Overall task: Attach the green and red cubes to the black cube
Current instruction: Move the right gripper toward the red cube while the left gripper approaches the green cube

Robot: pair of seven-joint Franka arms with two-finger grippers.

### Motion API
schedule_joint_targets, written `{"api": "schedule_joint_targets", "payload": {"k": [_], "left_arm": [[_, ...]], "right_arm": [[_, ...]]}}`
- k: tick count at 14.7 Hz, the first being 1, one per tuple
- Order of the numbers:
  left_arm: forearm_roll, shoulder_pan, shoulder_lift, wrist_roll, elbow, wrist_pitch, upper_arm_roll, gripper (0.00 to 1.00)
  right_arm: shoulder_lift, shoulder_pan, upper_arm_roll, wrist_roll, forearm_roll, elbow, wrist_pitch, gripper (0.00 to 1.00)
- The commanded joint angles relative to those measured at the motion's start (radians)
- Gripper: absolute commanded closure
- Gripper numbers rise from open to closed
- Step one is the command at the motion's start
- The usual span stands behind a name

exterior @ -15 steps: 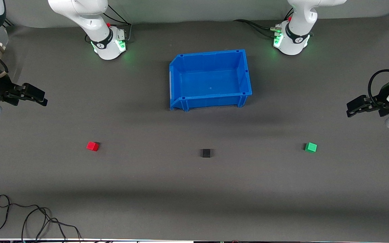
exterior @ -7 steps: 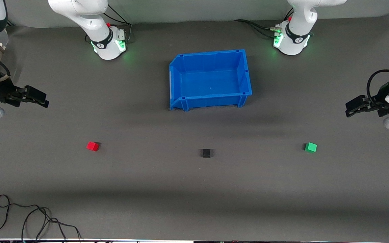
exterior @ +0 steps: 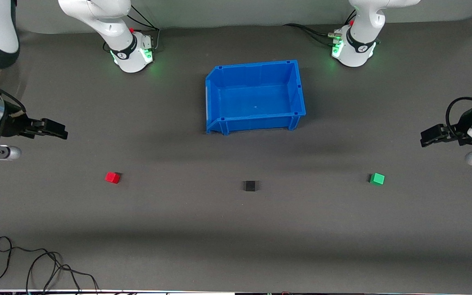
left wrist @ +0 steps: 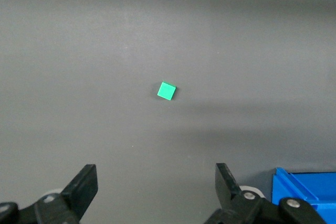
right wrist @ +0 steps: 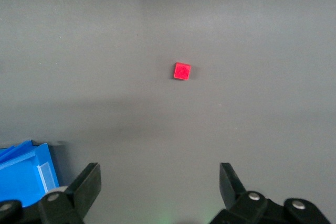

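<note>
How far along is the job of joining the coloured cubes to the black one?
Nothing is attached yet. The red cube, black cube and green cube lie apart in a row on the table. In hand: the right gripper and left gripper hover with jaws open, holding nothing. Left: grasp each coloured cube and bring it to the black cube.

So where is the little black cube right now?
The black cube sits on the table, between the red cube and the green cube, nearer the front camera than the blue bin.
</note>
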Motion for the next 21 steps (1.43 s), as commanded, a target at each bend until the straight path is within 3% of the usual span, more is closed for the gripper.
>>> {"api": "schedule_joint_targets", "payload": {"k": [1,6,11,15,21], "left_arm": [[0.013,0.023,0.020,-0.023,-0.001,0.007,0.000,0.00],[0.021,0.036,0.110,-0.246,-0.027,0.076,0.000,0.01],[0.023,0.014,0.169,-0.636,-0.123,0.238,-0.001,0.00],[0.035,-0.023,0.222,-1.001,-0.156,0.320,-0.003,0.00],[0.027,0.028,0.353,-1.346,-0.186,0.542,-0.001,0.00]], "right_arm": [[0.074,-0.009,-0.004,-0.023,-0.008,0.026,0.010,0.00],[0.186,-0.073,-0.004,-0.076,0.003,0.020,0.095,0.00],[0.228,-0.066,-0.006,-0.078,0.001,-0.118,0.315,0.00],[0.306,-0.066,-0.006,-0.078,0.001,-0.124,0.391,0.00],[0.392,-0.066,-0.006,-0.076,0.001,-0.184,0.553,0.00]]}}
